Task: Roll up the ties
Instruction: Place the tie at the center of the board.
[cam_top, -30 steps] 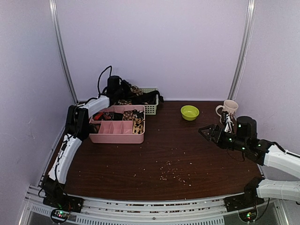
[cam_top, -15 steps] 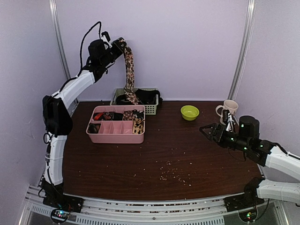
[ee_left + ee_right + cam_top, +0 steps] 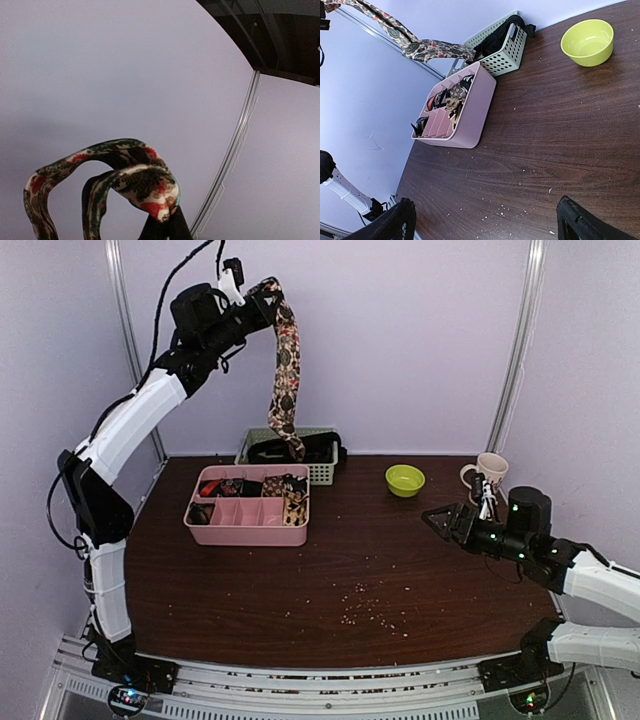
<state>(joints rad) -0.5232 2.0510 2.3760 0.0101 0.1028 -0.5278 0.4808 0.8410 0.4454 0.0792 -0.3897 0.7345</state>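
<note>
Tan-brown flowery tie [image 3: 285, 360] hangs from the left tool [image 3: 262, 302]. That tool is up high & pinched tight on the tie's top end, which folds in a loop over it. The rest of the tie drops straight down below the tool. Its bottom tip is right by the green basket [image 3: 325, 473]; can't tell if it touches.

Step now, I think: getting 1 tie out of the basket, w/ no rolling done yet. Next the left tool needs to bring the tie down & lay it flat on the bare tabletop [image 3: 330, 570] in front of the right tool [image 3: 487, 220]. That tool is wide open, low, w/ nothing in it. Then one end can be held & rolled up.

Boxes: the green basket, far below the left tool, has dark cloth [image 3: 300, 448] in it. The pink tray [image 3: 250, 534] just in front of the basket has lots of small slots. The back & right slots hold rolled ties [image 3: 292, 502]; the middle front slots look empty. The yellow-green bowl [image 3: 587, 42] looks empty too.
</note>
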